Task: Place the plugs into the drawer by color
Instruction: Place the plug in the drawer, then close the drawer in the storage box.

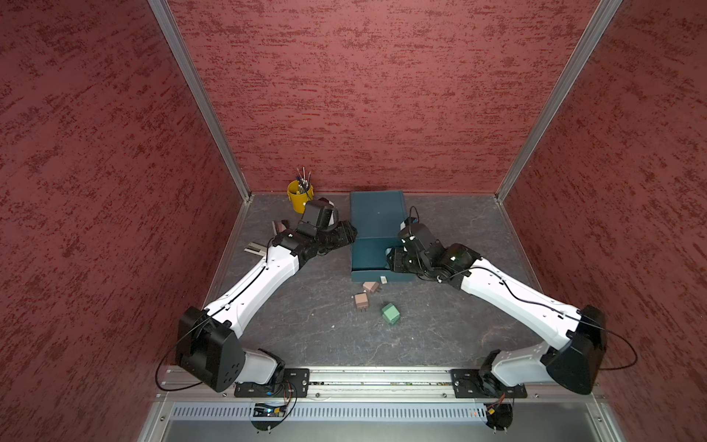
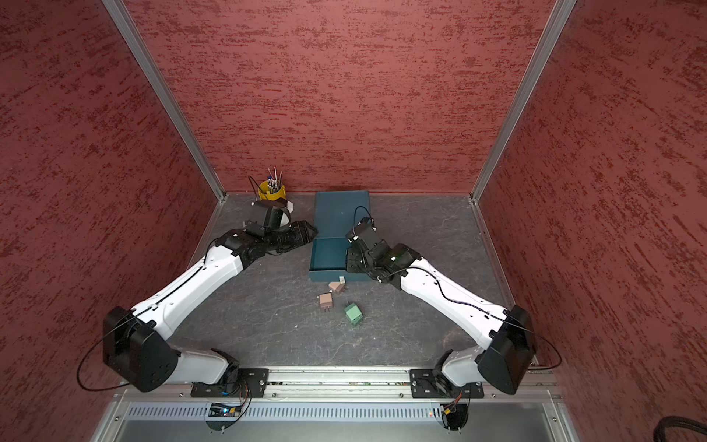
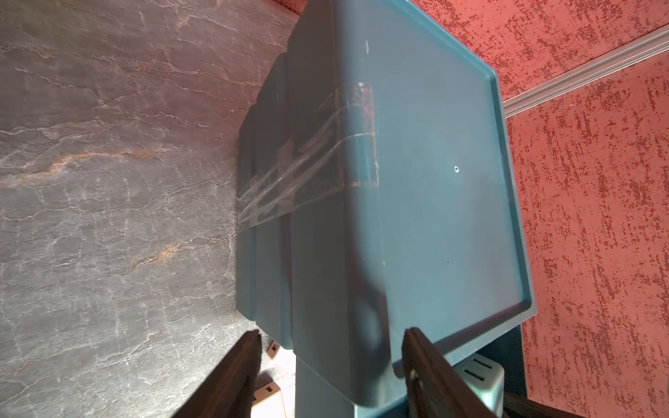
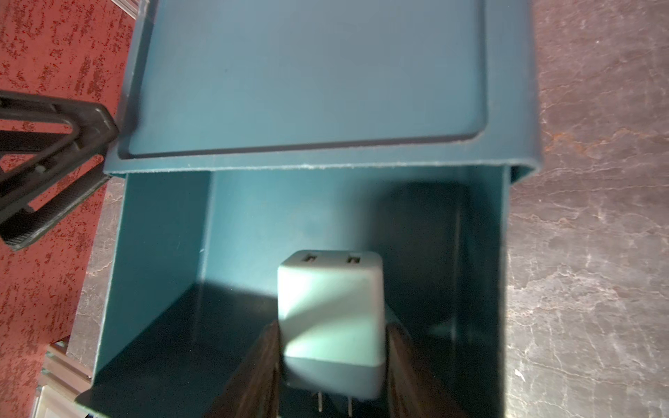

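Between the fingers of the right gripper [image 4: 333,331], a teal-blue plug [image 4: 331,304] is pinched, the open drawer [image 4: 163,235] directly beneath. Placement is in hand; next, presumably lower and release.

Both top views: we see soft, even overhead light and slightly grainy detail. Right wrist view: a hard diagonal shadow crosses the teal plug [image 4: 331,311]; the right claw [image 4: 333,327], close to the lens, is blurred.
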Available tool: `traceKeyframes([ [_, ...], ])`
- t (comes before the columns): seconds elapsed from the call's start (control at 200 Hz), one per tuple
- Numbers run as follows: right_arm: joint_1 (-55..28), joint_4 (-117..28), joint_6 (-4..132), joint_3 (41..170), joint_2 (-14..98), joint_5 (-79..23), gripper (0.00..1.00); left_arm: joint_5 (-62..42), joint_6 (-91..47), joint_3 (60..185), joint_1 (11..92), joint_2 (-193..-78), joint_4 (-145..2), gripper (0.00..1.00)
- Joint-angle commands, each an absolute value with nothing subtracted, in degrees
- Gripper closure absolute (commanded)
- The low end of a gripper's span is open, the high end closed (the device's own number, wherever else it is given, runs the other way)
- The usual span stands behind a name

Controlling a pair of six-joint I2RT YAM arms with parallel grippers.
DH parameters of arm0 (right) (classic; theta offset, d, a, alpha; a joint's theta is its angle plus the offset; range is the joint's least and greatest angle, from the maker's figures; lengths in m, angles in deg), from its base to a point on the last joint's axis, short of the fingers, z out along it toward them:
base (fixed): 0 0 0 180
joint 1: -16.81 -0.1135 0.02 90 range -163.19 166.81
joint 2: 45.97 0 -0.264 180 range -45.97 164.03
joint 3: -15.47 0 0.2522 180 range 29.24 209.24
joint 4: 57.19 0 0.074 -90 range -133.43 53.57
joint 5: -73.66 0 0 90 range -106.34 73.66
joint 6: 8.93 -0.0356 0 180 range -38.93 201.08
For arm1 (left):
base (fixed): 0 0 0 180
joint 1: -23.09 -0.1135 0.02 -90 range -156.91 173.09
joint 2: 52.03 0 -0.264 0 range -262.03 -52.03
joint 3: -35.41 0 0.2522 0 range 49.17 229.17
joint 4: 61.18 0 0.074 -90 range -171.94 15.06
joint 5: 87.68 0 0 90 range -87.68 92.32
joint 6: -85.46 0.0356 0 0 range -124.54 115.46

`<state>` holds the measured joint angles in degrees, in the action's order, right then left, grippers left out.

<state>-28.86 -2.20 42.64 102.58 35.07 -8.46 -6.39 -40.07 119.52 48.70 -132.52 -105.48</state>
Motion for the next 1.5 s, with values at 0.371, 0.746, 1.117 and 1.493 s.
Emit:
traceKeyframes([
  [0.371, -29.4, -1.2, 44.2, 105.5, 34.7, -6.3, 0.53, -6.4, -39.3, 118.4, 48.2, -132.7, -104.9, 0.35],
  [0.746, -29.9, -1.2, 45.6, 105.4, 29.9, -6.2, 0.32, -6.5, -38.9, 118.3, 48.0, -132.6, -105.3, 0.35],
  [1.117, -39.3, -6.9, 43.3, 95.9, 19.2, -4.9, 0.37, -7.0, -38.2, 119.5, 48.1, -132.0, -106.3, 0.35],
  [1.493, -44.7, -12.8, 35.7, 84.3, 14.6, -5.0, 0.44, -7.5, -37.7, 120.8, 48.5, -133.4, -105.5, 0.35],
])
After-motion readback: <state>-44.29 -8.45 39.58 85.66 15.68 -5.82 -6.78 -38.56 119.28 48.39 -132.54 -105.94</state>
